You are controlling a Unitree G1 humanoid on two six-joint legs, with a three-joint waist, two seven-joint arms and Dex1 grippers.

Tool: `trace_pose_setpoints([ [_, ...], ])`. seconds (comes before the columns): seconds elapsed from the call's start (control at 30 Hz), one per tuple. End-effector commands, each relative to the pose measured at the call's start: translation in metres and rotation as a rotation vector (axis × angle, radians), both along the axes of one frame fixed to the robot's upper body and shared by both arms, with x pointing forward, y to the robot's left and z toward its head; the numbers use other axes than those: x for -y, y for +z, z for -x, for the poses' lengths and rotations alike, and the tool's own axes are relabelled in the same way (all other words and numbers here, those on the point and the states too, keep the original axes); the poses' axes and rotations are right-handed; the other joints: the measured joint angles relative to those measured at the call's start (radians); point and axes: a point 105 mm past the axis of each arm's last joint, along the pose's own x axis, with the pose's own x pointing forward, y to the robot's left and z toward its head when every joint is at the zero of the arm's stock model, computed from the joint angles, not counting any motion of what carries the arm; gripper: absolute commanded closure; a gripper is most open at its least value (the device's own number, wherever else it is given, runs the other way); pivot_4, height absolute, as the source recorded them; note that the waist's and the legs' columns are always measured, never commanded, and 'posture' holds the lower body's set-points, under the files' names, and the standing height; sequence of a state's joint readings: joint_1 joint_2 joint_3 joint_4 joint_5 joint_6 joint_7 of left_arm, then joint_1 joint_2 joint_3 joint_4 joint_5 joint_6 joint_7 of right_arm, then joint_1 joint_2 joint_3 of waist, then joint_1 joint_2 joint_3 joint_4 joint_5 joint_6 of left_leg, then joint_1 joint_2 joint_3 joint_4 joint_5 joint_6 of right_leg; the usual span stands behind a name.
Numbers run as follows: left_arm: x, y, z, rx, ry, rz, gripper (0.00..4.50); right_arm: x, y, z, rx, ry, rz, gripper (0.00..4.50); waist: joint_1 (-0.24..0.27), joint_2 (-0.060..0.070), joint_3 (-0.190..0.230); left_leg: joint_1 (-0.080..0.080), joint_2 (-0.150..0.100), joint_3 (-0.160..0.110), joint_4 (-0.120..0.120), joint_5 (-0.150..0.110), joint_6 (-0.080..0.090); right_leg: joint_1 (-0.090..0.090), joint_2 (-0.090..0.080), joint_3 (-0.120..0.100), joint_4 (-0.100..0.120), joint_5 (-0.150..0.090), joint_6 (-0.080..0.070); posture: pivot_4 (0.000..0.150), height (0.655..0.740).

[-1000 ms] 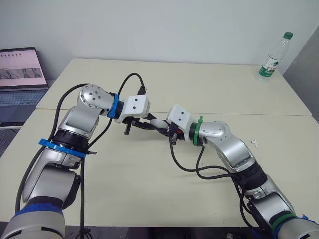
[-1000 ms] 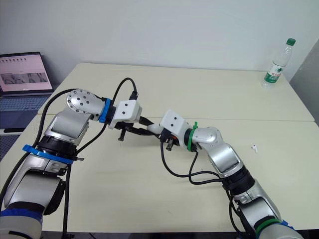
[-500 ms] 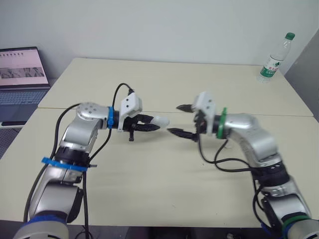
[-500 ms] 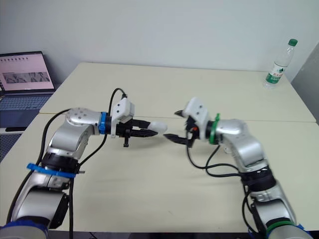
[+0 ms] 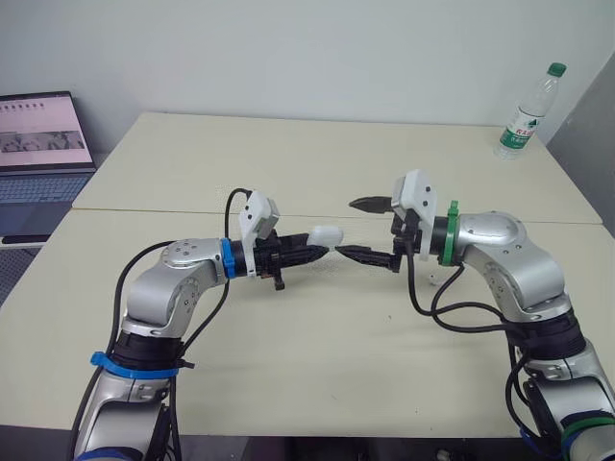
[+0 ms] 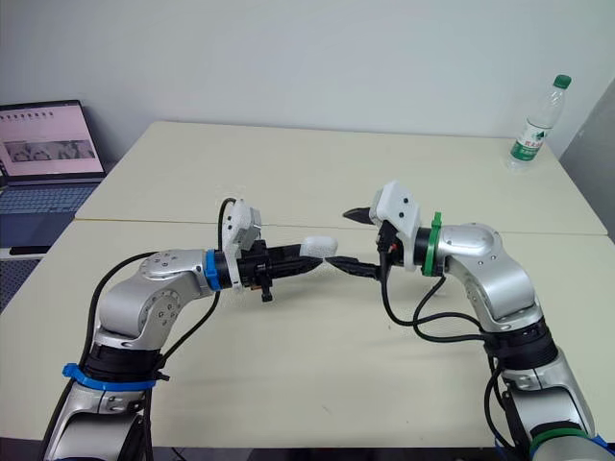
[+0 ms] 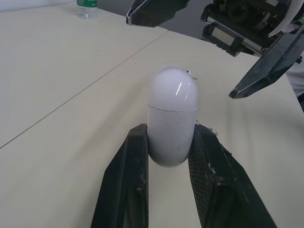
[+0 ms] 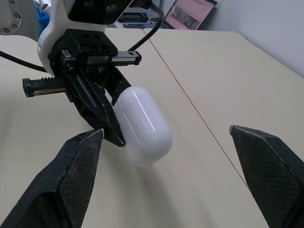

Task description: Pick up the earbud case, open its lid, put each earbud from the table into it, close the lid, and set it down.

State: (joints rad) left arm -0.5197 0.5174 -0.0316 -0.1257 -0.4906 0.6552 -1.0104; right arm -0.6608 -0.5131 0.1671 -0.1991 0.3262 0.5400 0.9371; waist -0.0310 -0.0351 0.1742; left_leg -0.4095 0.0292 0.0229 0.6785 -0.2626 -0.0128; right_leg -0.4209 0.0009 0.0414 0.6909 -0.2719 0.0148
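Case (image 7: 172, 124) is up off the table, left claw (image 7: 171, 137) clamped round its base, lid (image 7: 174, 92) shut; right claw (image 5: 348, 228) gapes wide and empty opposite: opening, loading earbuds, closing, setting down all remain

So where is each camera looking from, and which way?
Head eyes: up on the head, looking down at the table; both arms show.
Left wrist: behind the left claw, looking along it at the earbud case it grips.
Right wrist: behind the open right claw, facing that case.
Shared: all see the case.
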Motion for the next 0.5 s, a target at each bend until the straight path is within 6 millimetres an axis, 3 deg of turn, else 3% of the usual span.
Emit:
trace_pose_setpoints([
  [0.03, 0.003, 0.011, 0.006, 0.042, -0.02, 0.016, 3.73, -0.003, 0.017, -0.004, 0.072, -0.005, -0.023, 0.05, 0.0, 0.0, 0.0, 0.0, 0.0, 0.0, 0.0, 0.0, 0.0, 0.0, 0.0, 0.0, 0.0, 0.0, 0.0, 0.15, 0.74],
  [0.5, 0.01, 0.012, 0.009, 0.053, -0.044, 0.007, 3.73, 0.005, 0.037, -0.025, 0.129, -0.108, -0.081, 0.05, 0.001, 0.0, 0.0, 0.0, 0.0, 0.0, 0.0, 0.0, 0.0, 0.0, 0.0, 0.0, 0.0, 0.0, 0.0, 0.15, 0.74],
])
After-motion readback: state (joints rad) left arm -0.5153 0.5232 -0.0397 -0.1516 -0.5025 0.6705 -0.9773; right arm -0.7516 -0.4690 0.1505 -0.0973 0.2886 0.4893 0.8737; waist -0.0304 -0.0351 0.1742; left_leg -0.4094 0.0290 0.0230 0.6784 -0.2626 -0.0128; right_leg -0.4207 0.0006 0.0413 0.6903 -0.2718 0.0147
